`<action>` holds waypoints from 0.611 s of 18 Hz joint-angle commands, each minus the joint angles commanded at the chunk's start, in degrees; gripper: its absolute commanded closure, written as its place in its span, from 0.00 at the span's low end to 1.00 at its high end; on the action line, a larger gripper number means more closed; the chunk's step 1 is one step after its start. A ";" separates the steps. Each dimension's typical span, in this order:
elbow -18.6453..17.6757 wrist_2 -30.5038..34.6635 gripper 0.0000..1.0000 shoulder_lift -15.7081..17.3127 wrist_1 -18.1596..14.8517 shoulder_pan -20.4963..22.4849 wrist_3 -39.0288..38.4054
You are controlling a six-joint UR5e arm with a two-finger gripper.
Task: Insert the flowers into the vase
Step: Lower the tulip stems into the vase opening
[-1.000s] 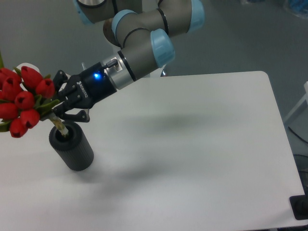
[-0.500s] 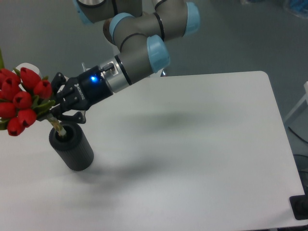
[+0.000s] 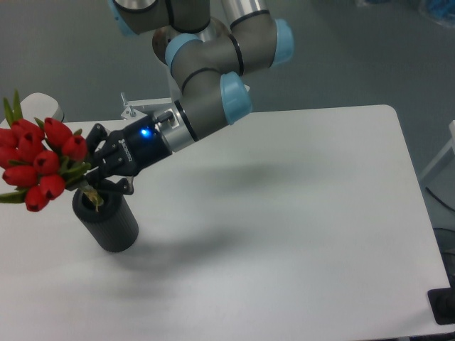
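You see fingers (image 3: 91,175) clamped on flowers (image 3: 43,164) at stems; stem ends dip into mouth of vase (image 3: 106,220), bouquet tilted left; vase upright on surface (image 3: 284,213).

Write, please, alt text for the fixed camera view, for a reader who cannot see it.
A robot gripper holds red flowers tilted left, their stems dipping into the mouth of a black vase on a white table.

A white rounded-corner table (image 3: 298,234) filled the frame, grey floor (image 3: 355,57) behind it, a small metal bracket (image 3: 131,110) at its far edge.
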 joint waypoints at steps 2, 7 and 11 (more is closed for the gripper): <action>-0.71 0.09 0.87 -0.44 0.09 0.00 0.80; -0.53 0.09 0.77 -2.20 0.17 0.09 2.03; -0.62 0.09 0.73 -3.69 0.17 0.26 4.14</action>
